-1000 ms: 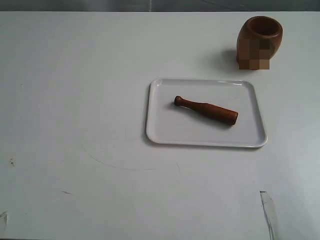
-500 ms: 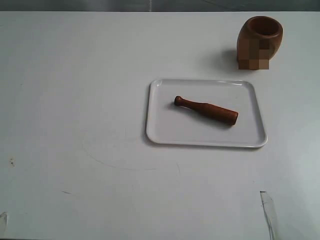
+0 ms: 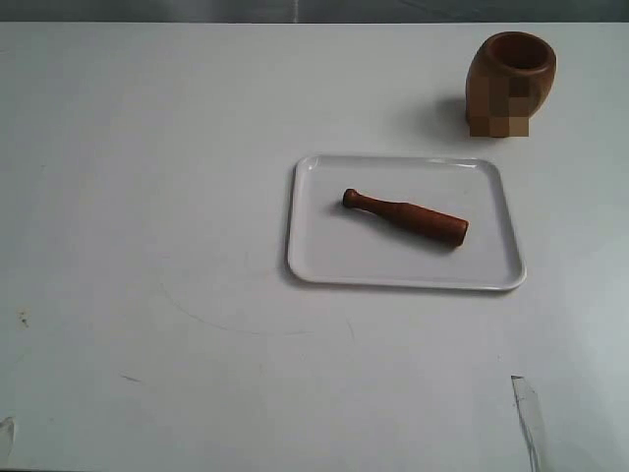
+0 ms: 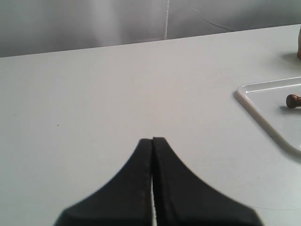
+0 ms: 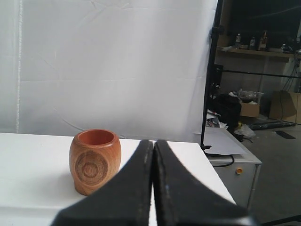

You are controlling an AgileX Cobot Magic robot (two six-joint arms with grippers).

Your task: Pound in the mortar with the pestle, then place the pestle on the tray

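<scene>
The dark reddish-brown pestle (image 3: 405,217) lies flat on the white tray (image 3: 314,258) near the table's middle, knob end to the left. Its knob (image 4: 292,100) and a tray corner (image 4: 263,109) show in the left wrist view. The orange-brown mortar (image 3: 510,83) stands upright at the far right of the table, apart from the tray, and appears with its ring grain mark in the right wrist view (image 5: 94,162). My left gripper (image 4: 153,140) is shut and empty over bare table. My right gripper (image 5: 154,141) is shut and empty, short of the mortar. Neither arm shows in the exterior view.
A thin shiny strip (image 3: 527,418) lies near the table's front right edge. The table's right edge (image 5: 214,175) drops off beside the mortar, with a stand pole (image 5: 210,80) and workshop clutter beyond. A white backdrop (image 5: 113,66) hangs behind the table.
</scene>
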